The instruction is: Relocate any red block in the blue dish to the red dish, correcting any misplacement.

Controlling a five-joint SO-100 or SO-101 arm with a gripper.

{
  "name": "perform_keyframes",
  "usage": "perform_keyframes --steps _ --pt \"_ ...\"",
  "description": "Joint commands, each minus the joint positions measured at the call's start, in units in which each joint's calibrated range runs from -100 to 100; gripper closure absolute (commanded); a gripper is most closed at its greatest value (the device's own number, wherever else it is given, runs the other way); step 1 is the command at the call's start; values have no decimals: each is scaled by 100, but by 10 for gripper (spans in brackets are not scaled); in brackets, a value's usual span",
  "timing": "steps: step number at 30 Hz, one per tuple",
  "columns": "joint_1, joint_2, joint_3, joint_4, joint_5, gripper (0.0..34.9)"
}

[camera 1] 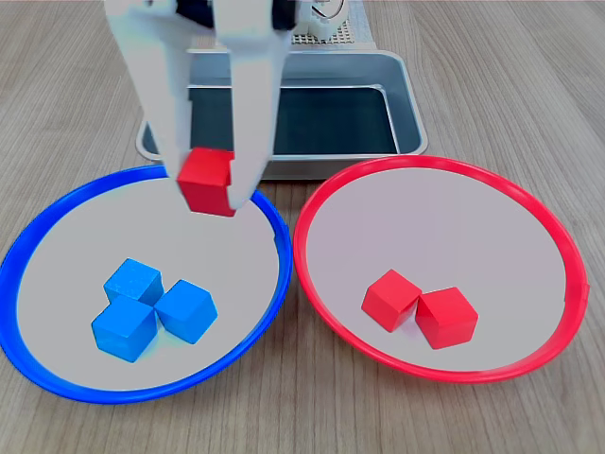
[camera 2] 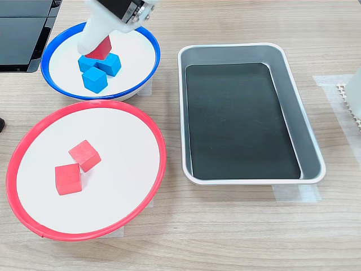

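While raised above the blue dish [camera 1: 38, 244], the red block [camera 1: 206, 180] sits between the hand's [camera 1: 210, 182] fingers. Its jaws grip it, at the dish's twelve o'clock in the first exterior view.

Pale wood-grain tabletop [camera 1: 529, 85] under even light fills both exterior views.

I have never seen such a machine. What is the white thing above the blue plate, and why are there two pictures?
The white thing is a small robot arm; its end effector grips one red block above the blue dish. Both pictures show one moment from two cameras off the arm: the first exterior view looks low across the dishes, the second exterior view looks down from above. On the wooden table, three blue cubes lie in the blue dish, two red cubes lie in the red dish, and a metal tray lies alongside.
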State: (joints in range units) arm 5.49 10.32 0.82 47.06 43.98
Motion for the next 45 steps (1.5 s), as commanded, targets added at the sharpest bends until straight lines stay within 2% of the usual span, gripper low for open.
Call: perform_keyframes --steps 1,17,27,36,45 --pt "-243 -311 -368 234 -342 346" --pt "-1391 158 -305 193 -2061 346" --pt "-1636 841 -405 27 -3204 346" --pt "-1786 994 -378 27 -3717 346" --pt "-1975 1071 -368 -22 -3858 335"
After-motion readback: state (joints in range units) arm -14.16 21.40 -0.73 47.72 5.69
